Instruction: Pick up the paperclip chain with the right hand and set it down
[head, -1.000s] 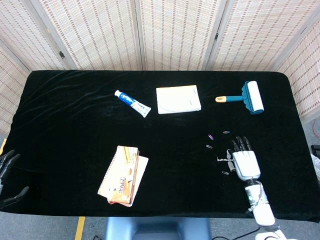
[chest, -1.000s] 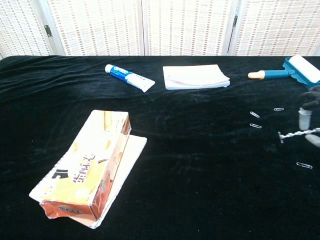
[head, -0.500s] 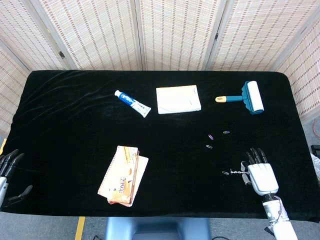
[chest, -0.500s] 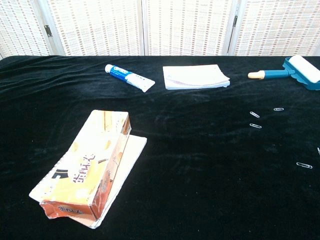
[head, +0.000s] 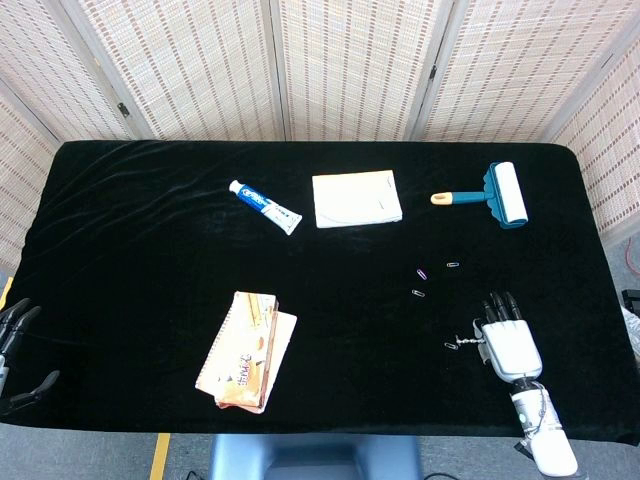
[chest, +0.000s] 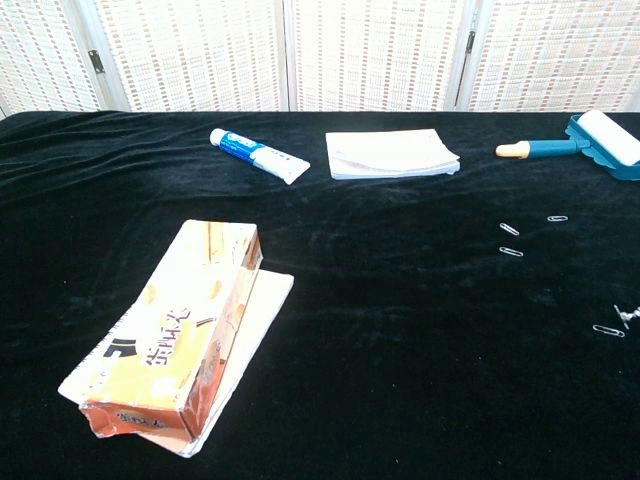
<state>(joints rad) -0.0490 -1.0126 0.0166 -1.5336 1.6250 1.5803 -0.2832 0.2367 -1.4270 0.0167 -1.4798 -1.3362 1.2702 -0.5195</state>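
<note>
The right hand (head: 508, 340) sits at the near right of the black table (head: 150, 250), fingers apparently pinching the paperclip chain (head: 466, 339), which sticks out to its left beside a loose paperclip (head: 450, 346); the left hand (head: 14, 345) hangs fingers spread at the left edge

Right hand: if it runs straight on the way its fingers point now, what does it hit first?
Nothing close. The right hand points up the table; bare cloth lies ahead, with the lint roller far off roughly in line. Depth is hard to judge.
</note>
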